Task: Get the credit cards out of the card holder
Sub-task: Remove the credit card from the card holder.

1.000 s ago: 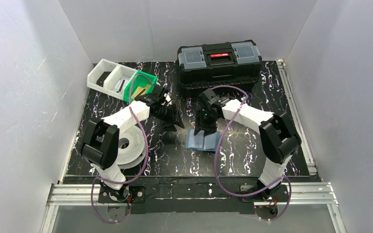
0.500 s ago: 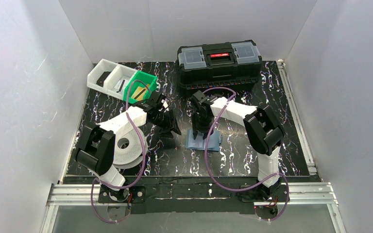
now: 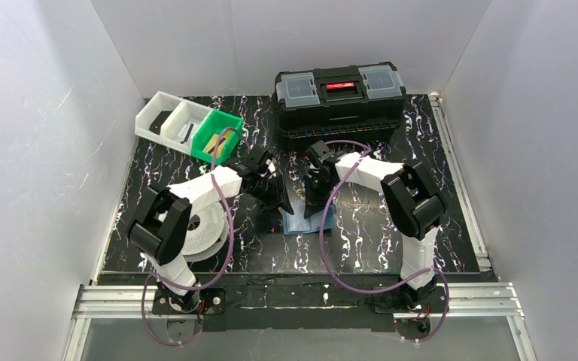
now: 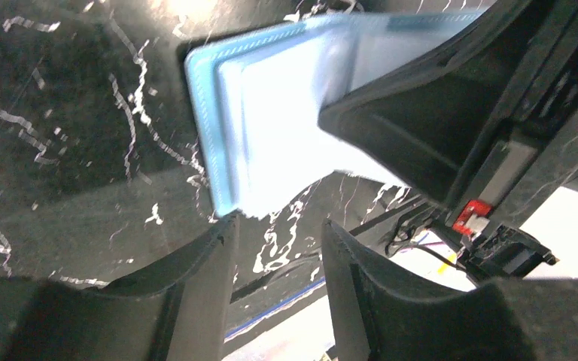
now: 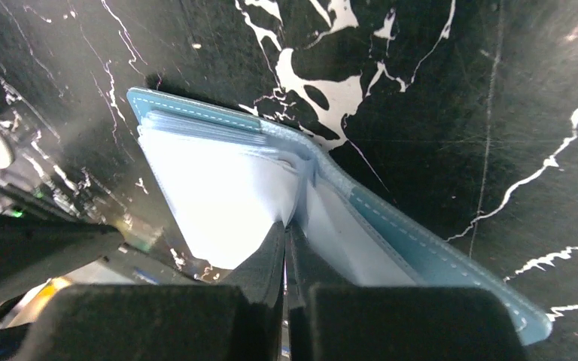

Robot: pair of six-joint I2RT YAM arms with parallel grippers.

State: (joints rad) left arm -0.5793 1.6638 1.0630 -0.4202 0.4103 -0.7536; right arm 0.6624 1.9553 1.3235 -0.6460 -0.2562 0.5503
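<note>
A robot test cell in a lab: plain white panels (image 3: 60,113) wall in a black marbled table (image 3: 150,162). The left arm (image 3: 199,188) and right arm (image 3: 387,177) are bolted to an aluminium rail (image 3: 482,292) at its near edge. A toolbox (image 3: 340,94) and plastic bins (image 3: 167,116) stand along its far edge.

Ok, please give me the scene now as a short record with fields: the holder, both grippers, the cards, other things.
card holder: blue, paler inside, lying open between the two grippers
right gripper: shut, tips inside the holder near its fold; what it pinches cannot be told
left gripper: open, empty, at the holder's edge
credit cards: none clearly visible at the holder
behind: black toolbox, green bin
</note>
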